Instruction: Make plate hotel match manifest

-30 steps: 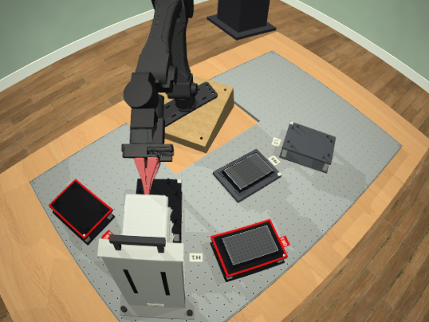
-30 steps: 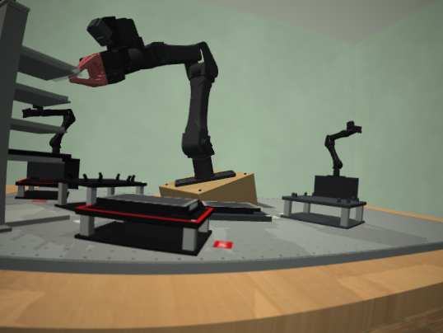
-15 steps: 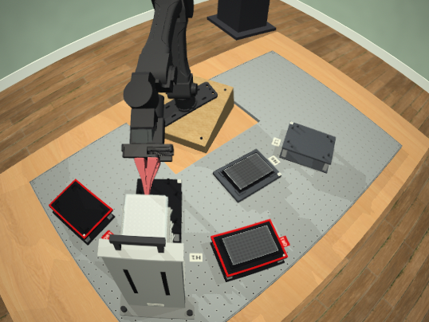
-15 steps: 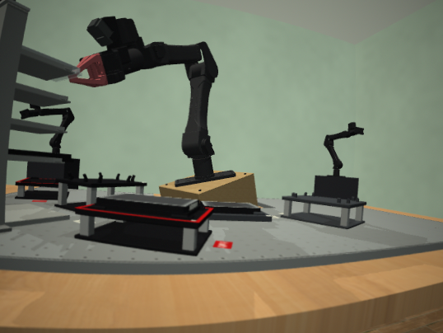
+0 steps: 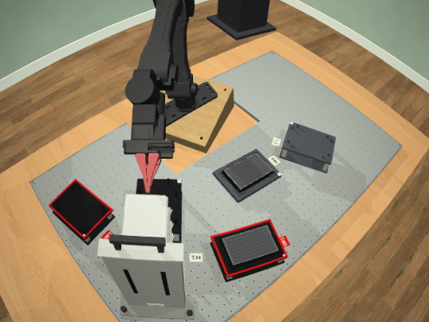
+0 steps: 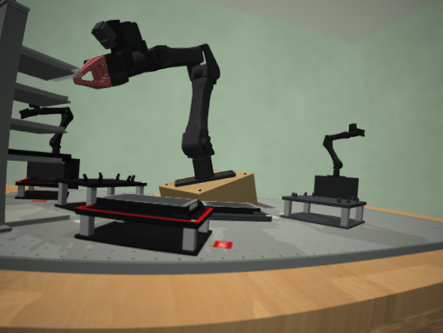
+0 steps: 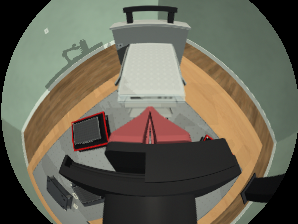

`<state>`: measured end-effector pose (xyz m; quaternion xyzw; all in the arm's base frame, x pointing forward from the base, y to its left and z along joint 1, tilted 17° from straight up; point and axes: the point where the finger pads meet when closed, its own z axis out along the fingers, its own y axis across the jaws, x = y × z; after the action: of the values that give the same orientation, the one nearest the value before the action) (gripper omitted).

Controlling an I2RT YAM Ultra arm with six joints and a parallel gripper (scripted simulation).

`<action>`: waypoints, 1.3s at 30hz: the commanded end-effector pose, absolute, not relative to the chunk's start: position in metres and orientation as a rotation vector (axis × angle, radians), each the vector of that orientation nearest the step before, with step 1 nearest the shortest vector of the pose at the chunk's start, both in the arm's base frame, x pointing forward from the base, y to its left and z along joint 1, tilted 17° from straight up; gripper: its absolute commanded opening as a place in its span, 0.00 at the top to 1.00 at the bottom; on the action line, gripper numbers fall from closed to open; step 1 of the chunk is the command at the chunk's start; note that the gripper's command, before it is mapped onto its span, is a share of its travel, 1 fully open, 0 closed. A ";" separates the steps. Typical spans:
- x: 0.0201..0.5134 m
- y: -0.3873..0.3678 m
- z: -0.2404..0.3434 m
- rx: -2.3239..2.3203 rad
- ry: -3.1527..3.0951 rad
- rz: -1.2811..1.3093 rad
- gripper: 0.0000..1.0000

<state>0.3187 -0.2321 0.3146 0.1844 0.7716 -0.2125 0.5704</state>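
A grey perforated mat (image 5: 327, 191) covers the wooden tabletop (image 5: 40, 255), ringed by plank floor and pale green walls. The pincer (image 5: 149, 187), closed on nothing, points at the top plate (image 5: 144, 215) in plate hotel H1 (image 5: 139, 275).

Pale green walls (image 6: 288, 82) close the room, meeting a brown plank floor (image 5: 72, 88) along a white skirting board (image 5: 60, 49). A light wooden desk (image 6: 206, 297) with a rounded front edge carries a grey perforated deck plate (image 5: 319, 199) that leaves a wooden margin along every edge. Beyond the desk's far edge a dark pedestal (image 5: 241, 17) stands on the floor; the light is even and soft.
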 end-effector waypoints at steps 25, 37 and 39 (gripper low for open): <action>0.286 -0.213 0.314 0.426 1.792 -0.505 1.00; 0.272 -0.205 0.309 0.426 1.792 -0.505 1.00; 0.269 -0.203 0.308 0.426 1.792 -0.505 1.00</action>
<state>0.2721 -0.2053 0.3056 0.1836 0.7672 -0.2154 0.5756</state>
